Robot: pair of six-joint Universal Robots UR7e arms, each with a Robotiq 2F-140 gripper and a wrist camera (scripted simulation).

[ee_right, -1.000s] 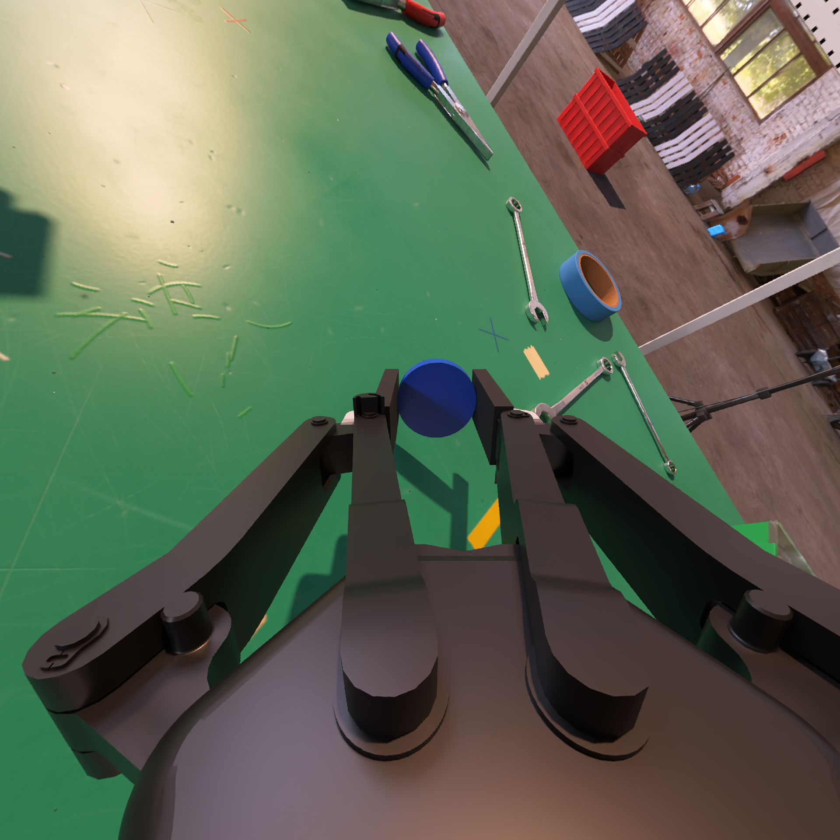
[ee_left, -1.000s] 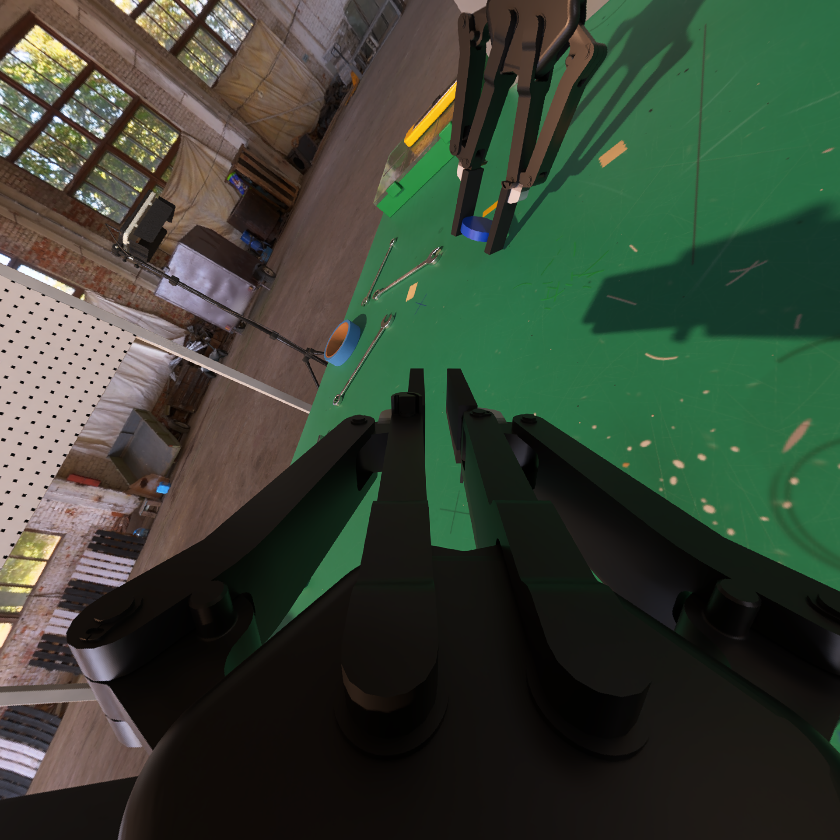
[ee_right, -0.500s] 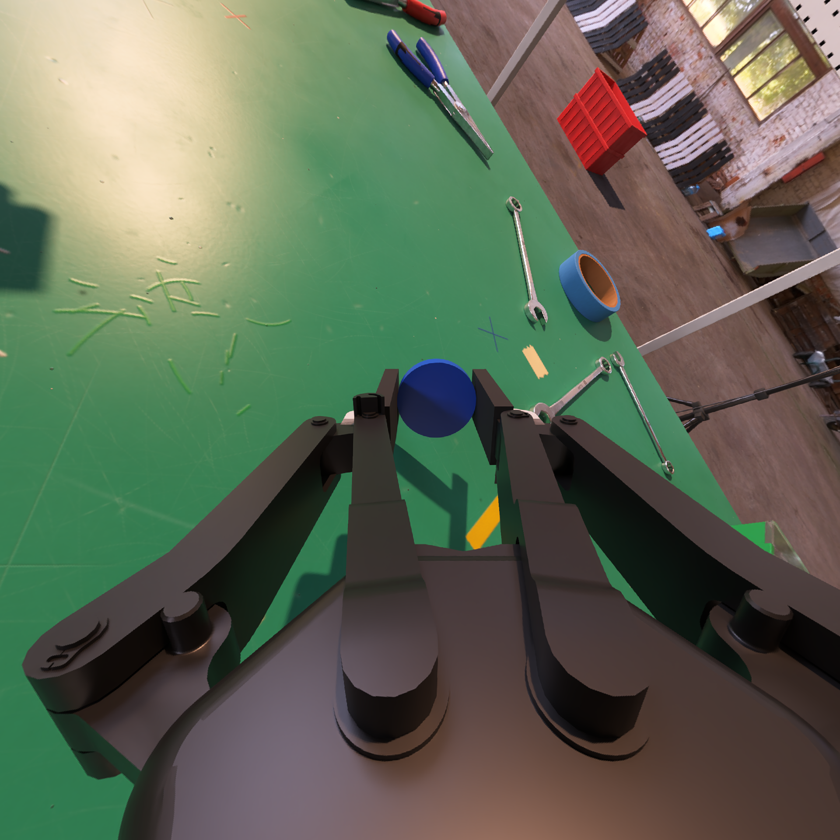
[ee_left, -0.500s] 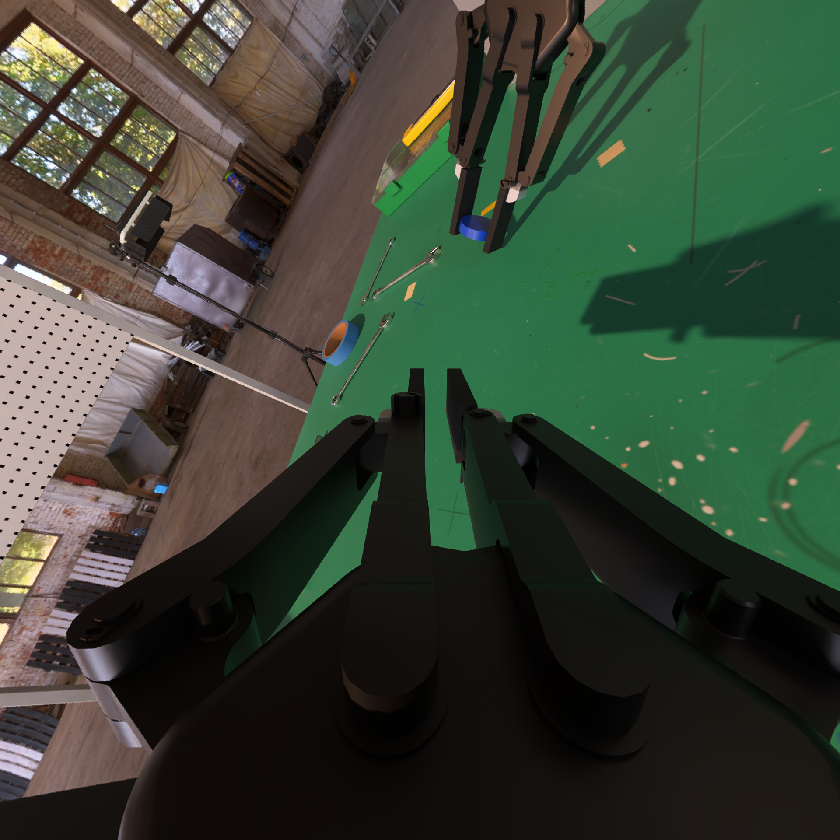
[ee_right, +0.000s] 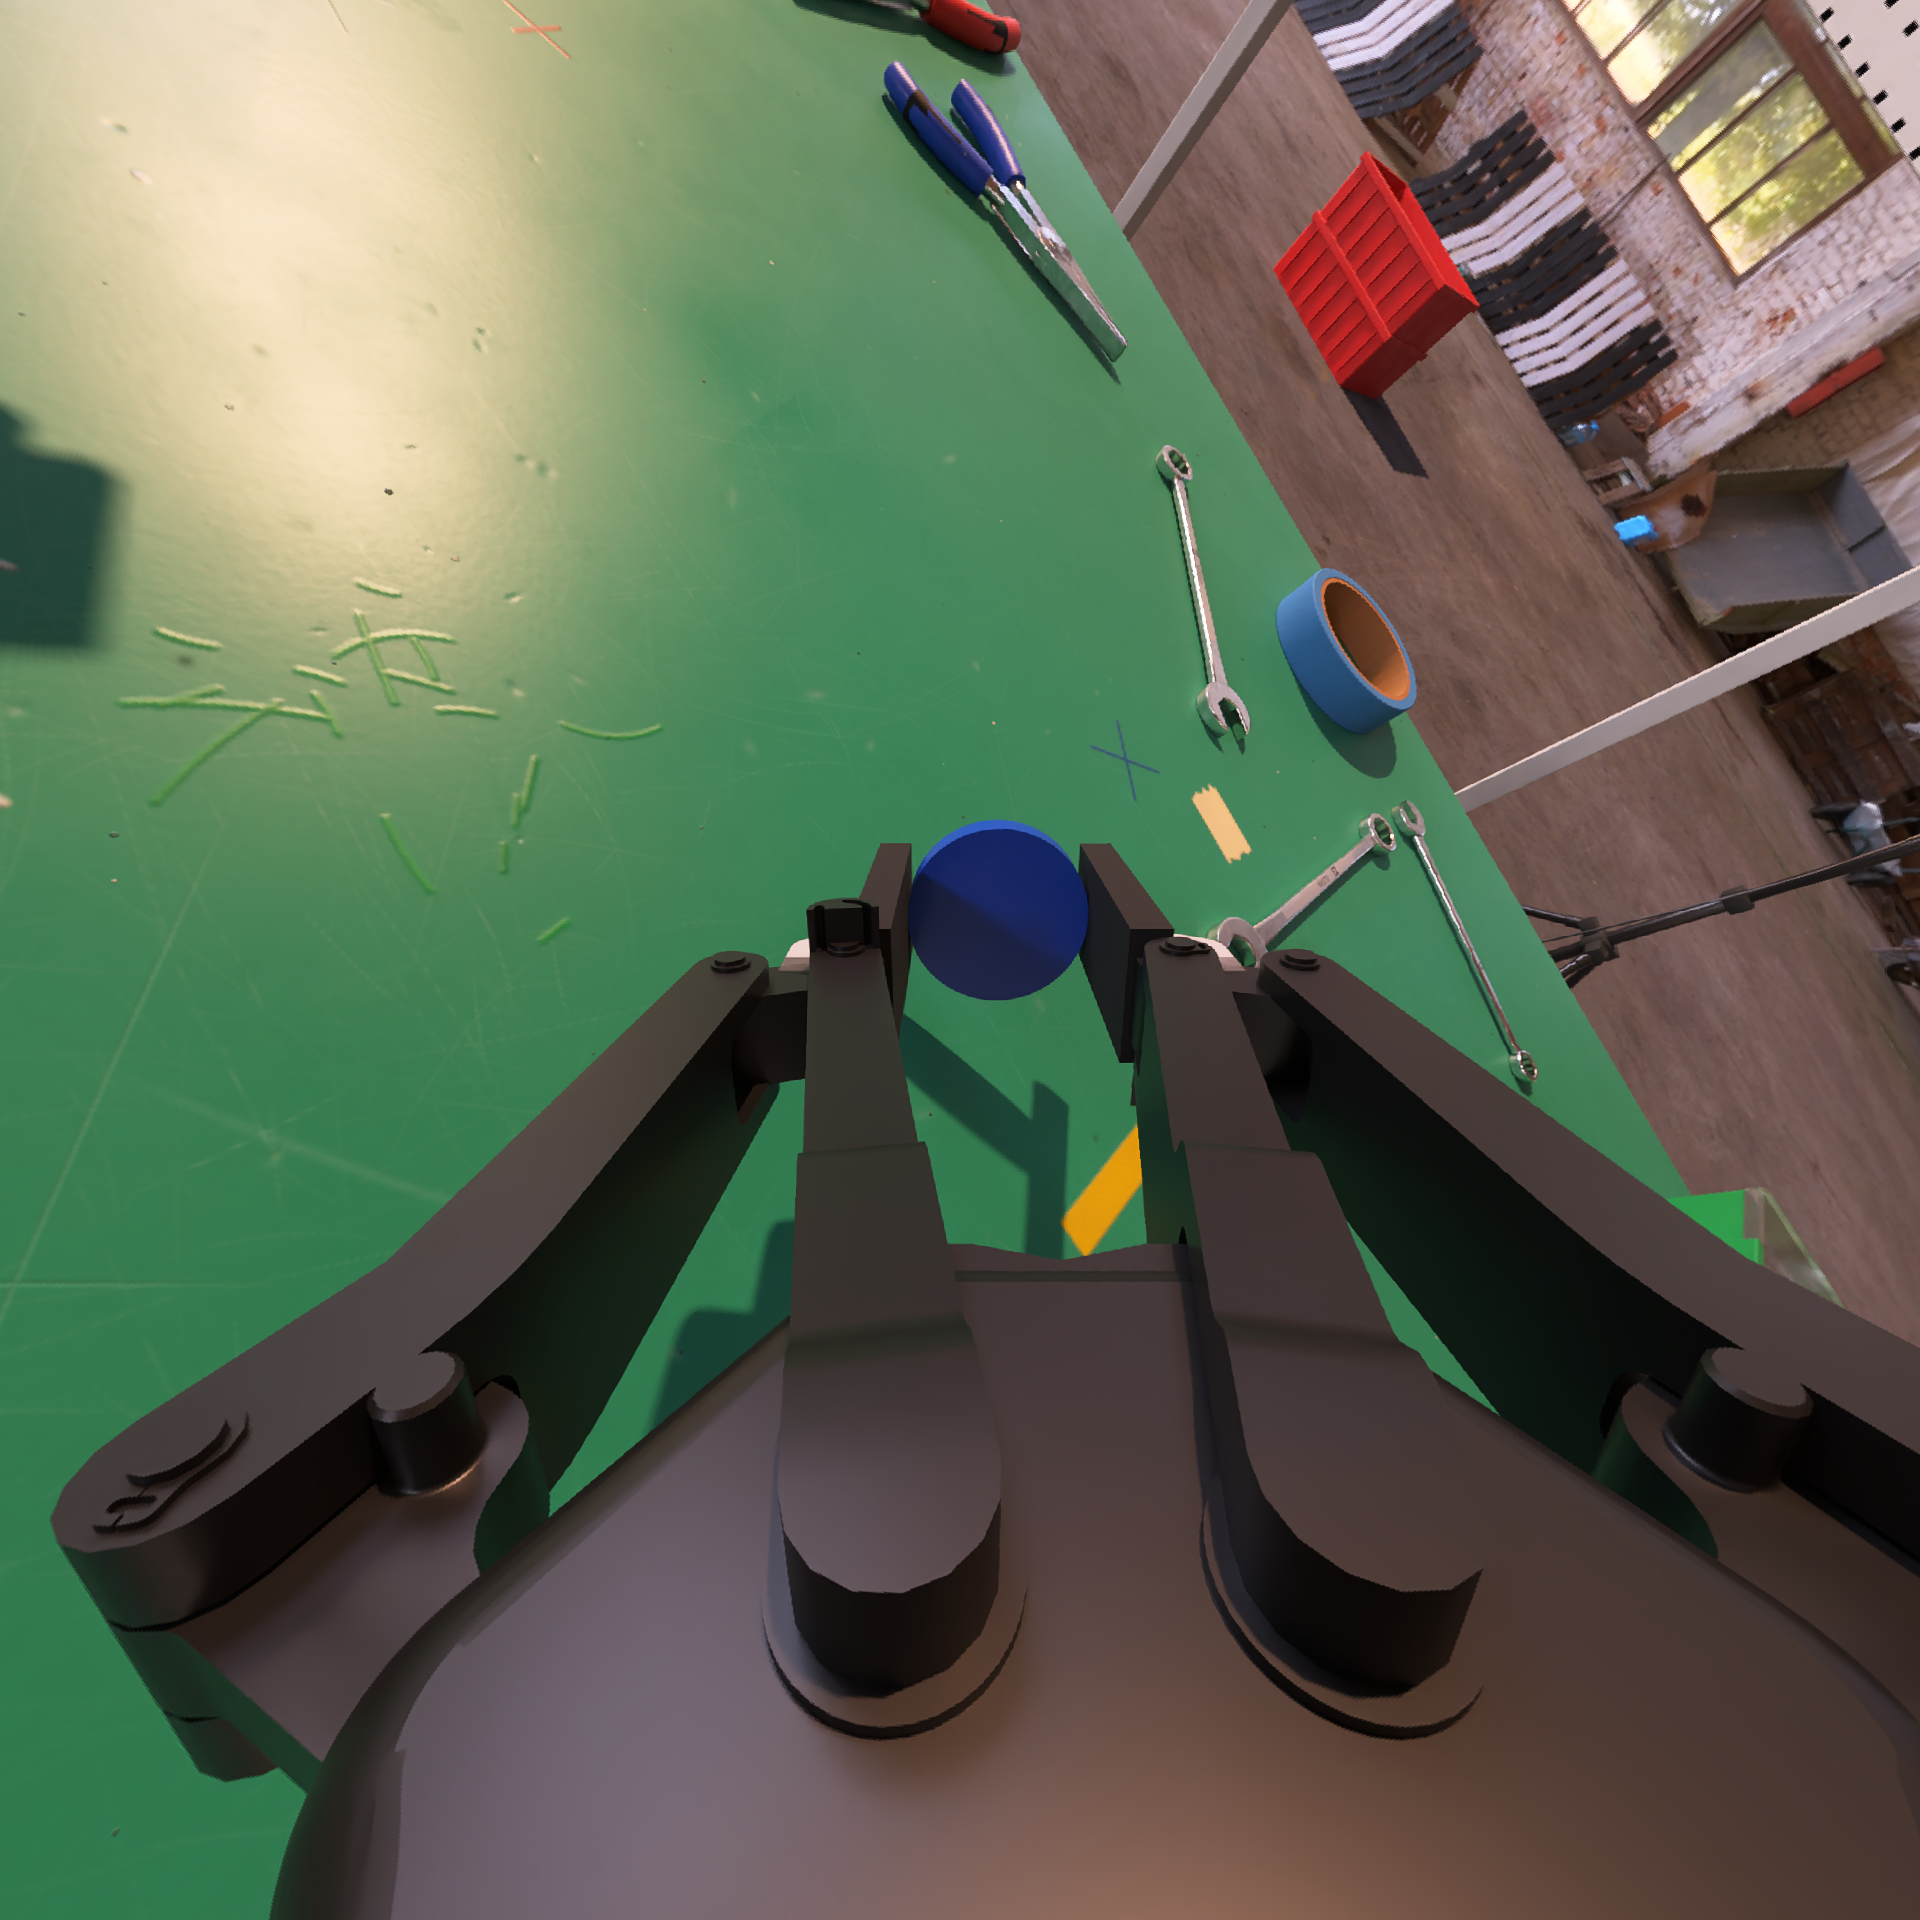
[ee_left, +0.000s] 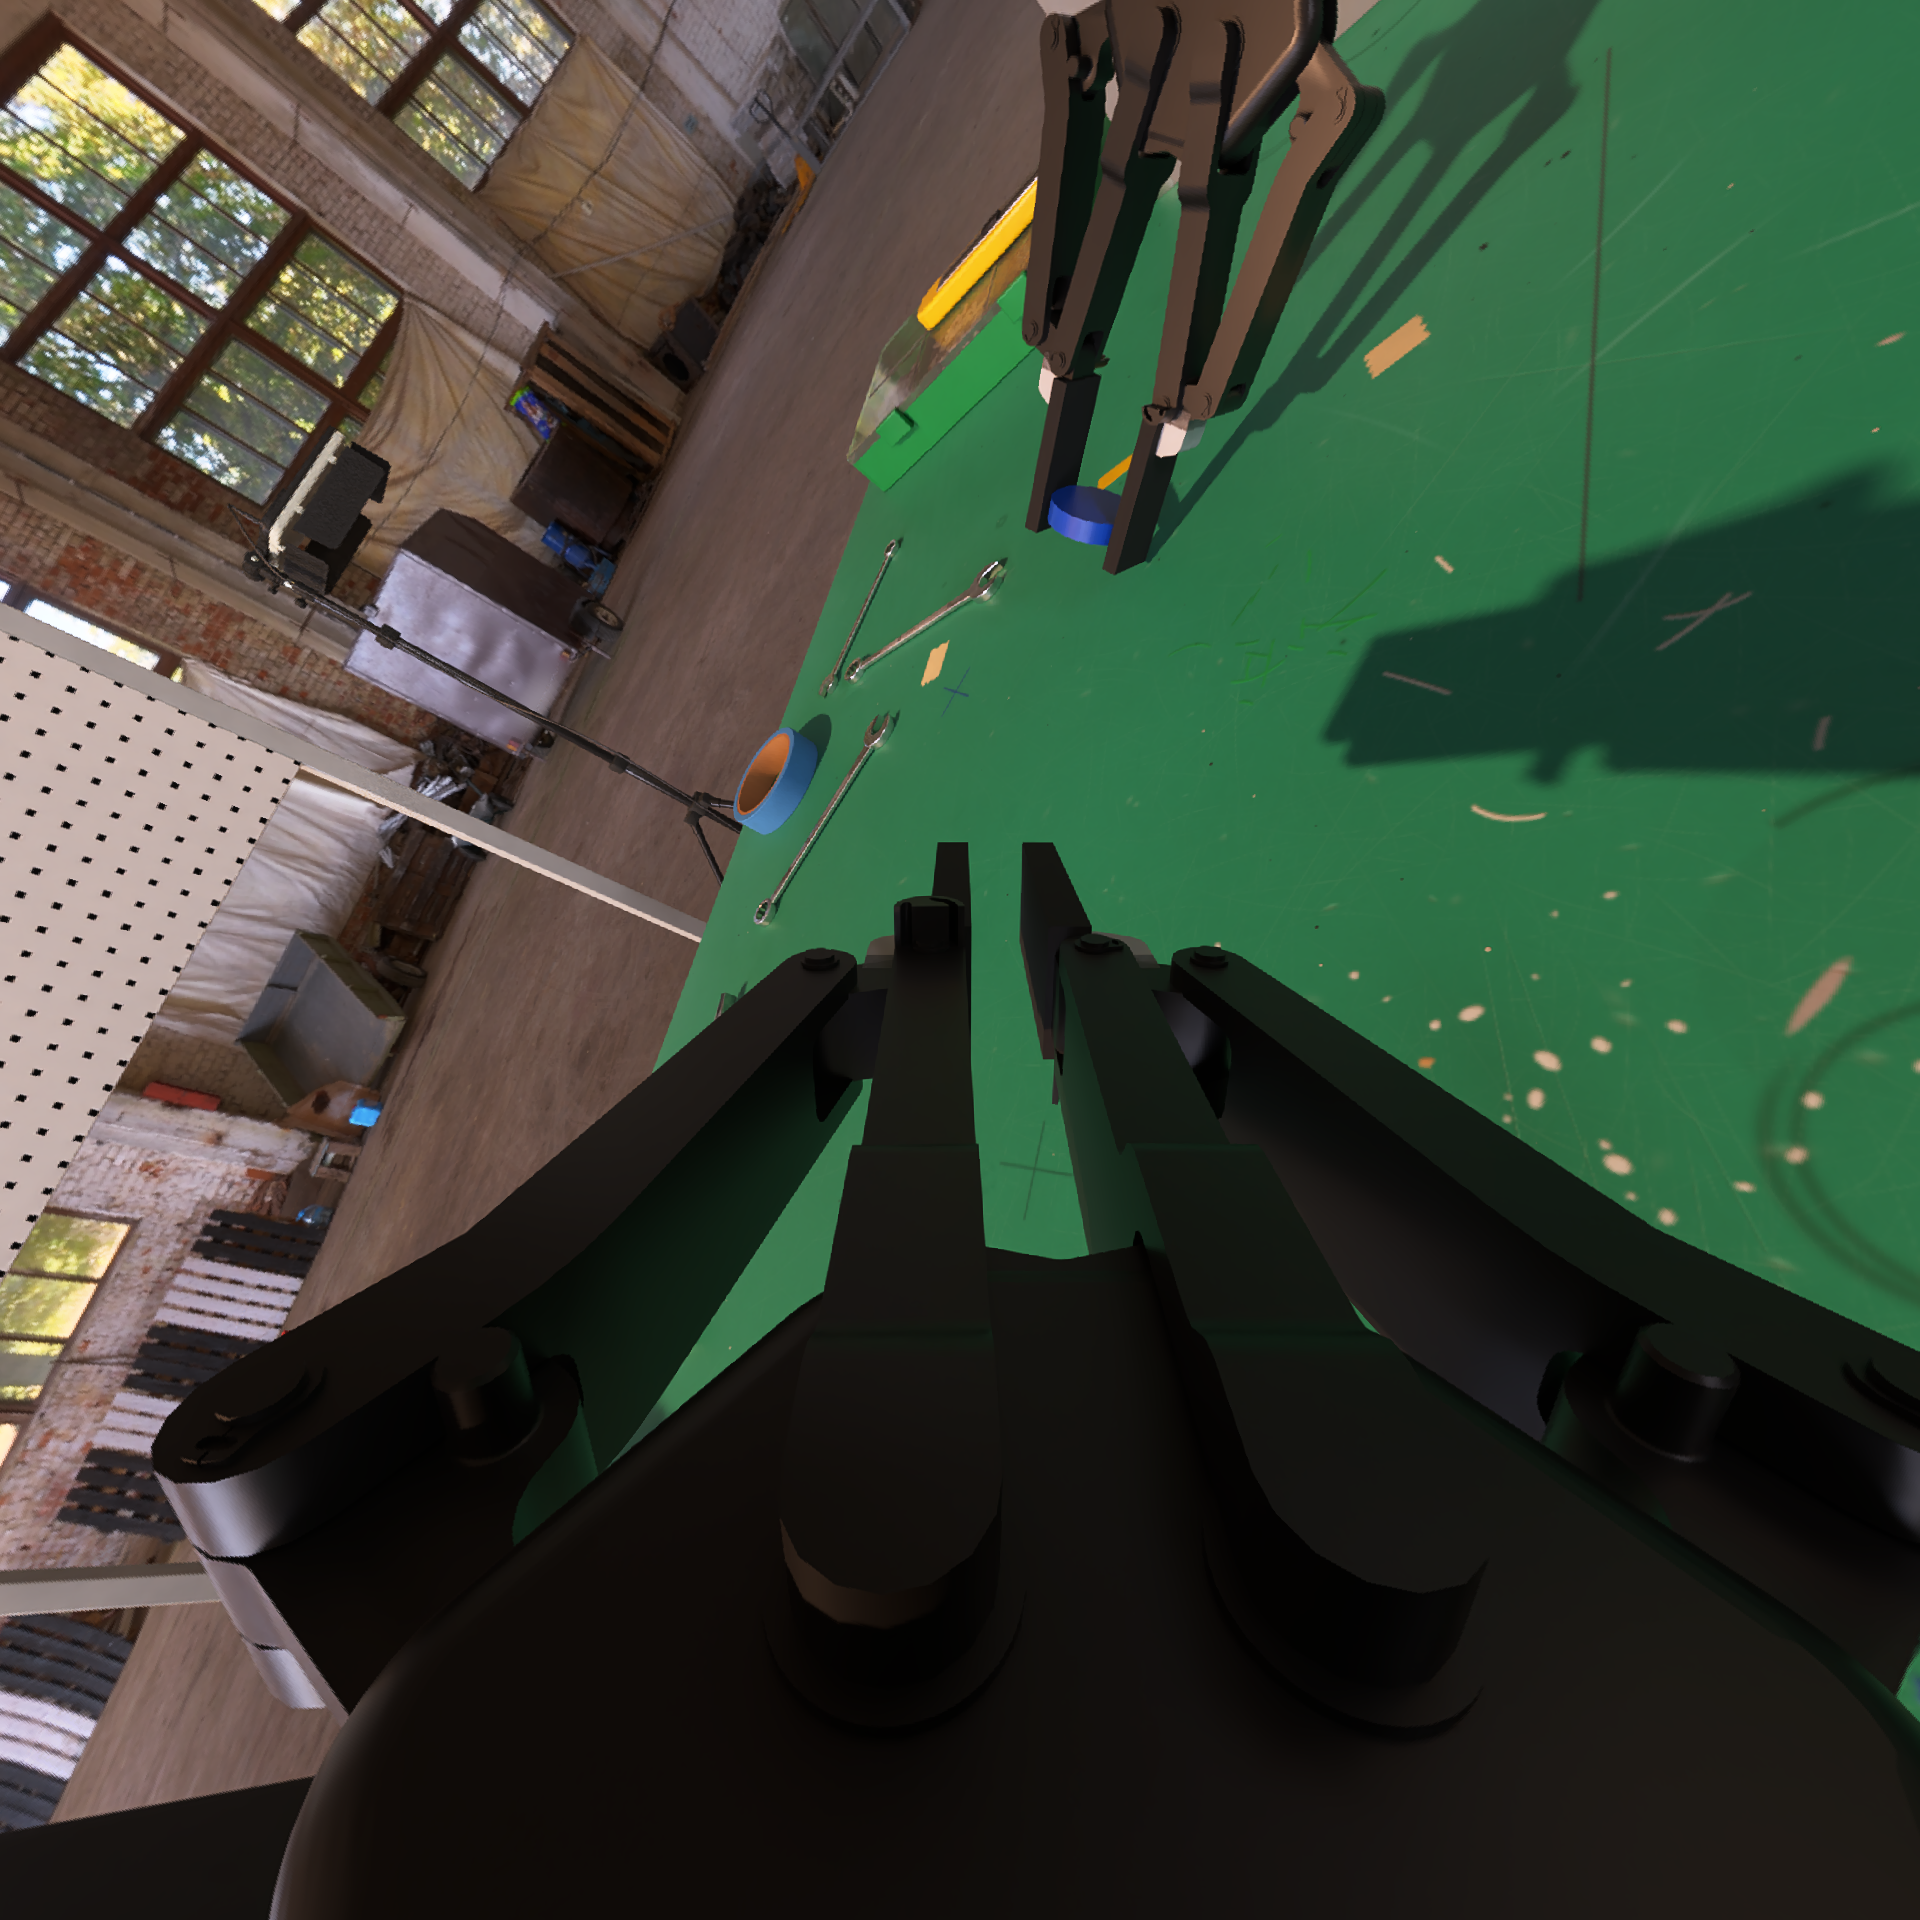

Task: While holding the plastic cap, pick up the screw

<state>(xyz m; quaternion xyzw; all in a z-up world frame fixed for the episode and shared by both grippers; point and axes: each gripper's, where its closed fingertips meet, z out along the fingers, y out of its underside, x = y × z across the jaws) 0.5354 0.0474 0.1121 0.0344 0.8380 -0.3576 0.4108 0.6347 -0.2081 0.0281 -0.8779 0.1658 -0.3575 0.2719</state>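
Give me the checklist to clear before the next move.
1. plastic cap clamped between the right gripper jaws: ok.
2. screw located: not ok, neither view shows it clearly.
3. left gripper empty and ready: empty, yes, but the jaws stand nearly together with a narrow gap.
4. Nearest wrench and tape roll apart from the left gripper: ok.
5. Grippers well apart from each other: ok.

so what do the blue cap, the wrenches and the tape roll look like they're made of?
Blue cap: matte, even colour, no glint, likely plastic. Wrenches: bright silver with sharp highlights, apparently polished or chromed steel. Tape roll: flat blue outer band on a tan-orange core, probably paper tape on cardboard.
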